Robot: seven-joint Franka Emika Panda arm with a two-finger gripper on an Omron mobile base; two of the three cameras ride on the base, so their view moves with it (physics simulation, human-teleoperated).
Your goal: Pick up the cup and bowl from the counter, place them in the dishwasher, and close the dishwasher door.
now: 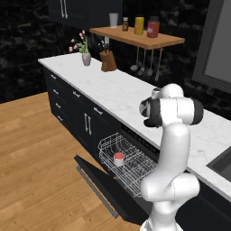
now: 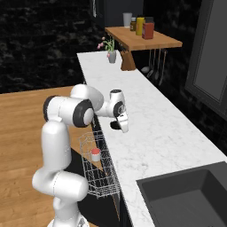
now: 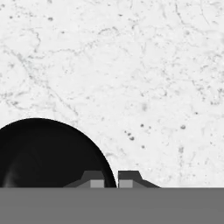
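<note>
In the left base view, the dishwasher door (image 1: 100,187) is partly open at a slant, its long handle running along the outer edge. The cup (image 1: 118,159) stands upright, red top up, in the white rack (image 1: 131,163).

In the right base view, the gripper (image 2: 123,124) hangs over the counter (image 2: 150,128) near its front edge, just above the bowl (image 2: 115,125).

In the hand view, the bowl (image 3: 43,153) sits on the counter with open marble around. The fingertips (image 3: 97,181) are nearly together on the bowl rim, apparently pinching it.

One cup (image 1: 118,158), one bowl (image 3: 48,153), four shelf containers (image 1: 139,25), four hanging utensils (image 1: 145,67).
</note>
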